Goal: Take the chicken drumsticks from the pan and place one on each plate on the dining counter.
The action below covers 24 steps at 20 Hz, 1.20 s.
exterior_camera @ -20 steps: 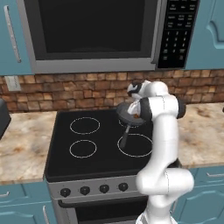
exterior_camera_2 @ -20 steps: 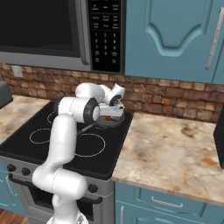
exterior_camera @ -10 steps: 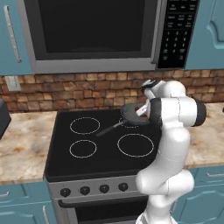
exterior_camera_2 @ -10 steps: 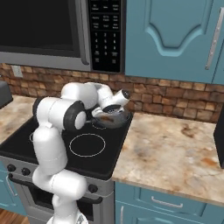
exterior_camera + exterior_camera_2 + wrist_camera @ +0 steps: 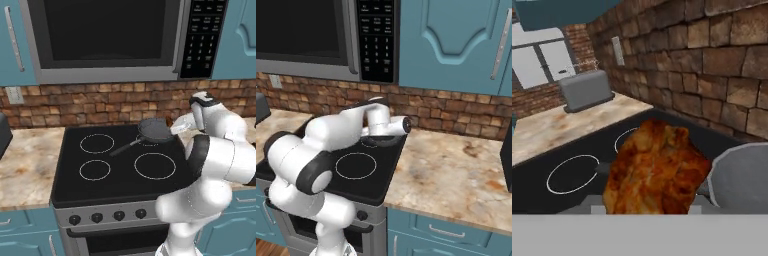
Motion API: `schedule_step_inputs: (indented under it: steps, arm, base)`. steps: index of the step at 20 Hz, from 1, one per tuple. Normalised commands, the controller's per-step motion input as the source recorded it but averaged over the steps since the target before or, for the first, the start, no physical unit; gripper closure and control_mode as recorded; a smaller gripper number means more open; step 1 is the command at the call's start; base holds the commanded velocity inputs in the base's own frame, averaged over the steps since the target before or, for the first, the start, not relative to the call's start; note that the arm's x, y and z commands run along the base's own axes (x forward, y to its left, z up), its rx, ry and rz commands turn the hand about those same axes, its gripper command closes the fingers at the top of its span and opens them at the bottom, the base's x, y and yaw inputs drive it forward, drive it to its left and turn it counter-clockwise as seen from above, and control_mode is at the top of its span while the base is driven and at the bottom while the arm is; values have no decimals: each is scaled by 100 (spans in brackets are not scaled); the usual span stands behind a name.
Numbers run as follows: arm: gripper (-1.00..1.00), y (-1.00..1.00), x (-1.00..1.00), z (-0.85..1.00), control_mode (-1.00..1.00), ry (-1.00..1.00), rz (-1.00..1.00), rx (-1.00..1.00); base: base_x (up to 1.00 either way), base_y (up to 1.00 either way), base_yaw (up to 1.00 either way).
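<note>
The white arm rises from the base, bends at a dark-jointed elbow and reaches forward, its forearm turned sideways at about stove height. The end effector (image 5: 406, 125) points out horizontally from the wrist. In the hand view its 2 fingers are closed on a chicken drumstick (image 5: 657, 172), which hides the fingertips from sight.

1. We see a black stove top (image 5: 120, 175) with white ring burner marks (image 5: 155, 165).
2. The dark pan (image 5: 154, 129) sits on its rear right burner.
3. A grey toaster (image 5: 587, 90) stands on the marbled worktop (image 5: 557, 127) beside it.
</note>
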Motion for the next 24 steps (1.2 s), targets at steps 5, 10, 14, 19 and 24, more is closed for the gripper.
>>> schedule_step_inputs:
  steps: [5, 10, 14, 19, 24]
  arm:
    - [100, 7, -100, 97, -100, -5, 7, 1]
    - [100, 48, -100, 69, -100, 1, 7, -16]
    - [100, 62, -100, 10, -100, 3, 2, -27]
    - [100, 37, -100, -11, -100, 5, 0, -24]
    - [100, 7, -34, -5, -100, 19, 0, -26]
  base:
    - [0, 0, 0]
    - [0, 0, 0]
    - [0, 0, 0]
    - [0, 0, 0]
    - [0, 0, 0]
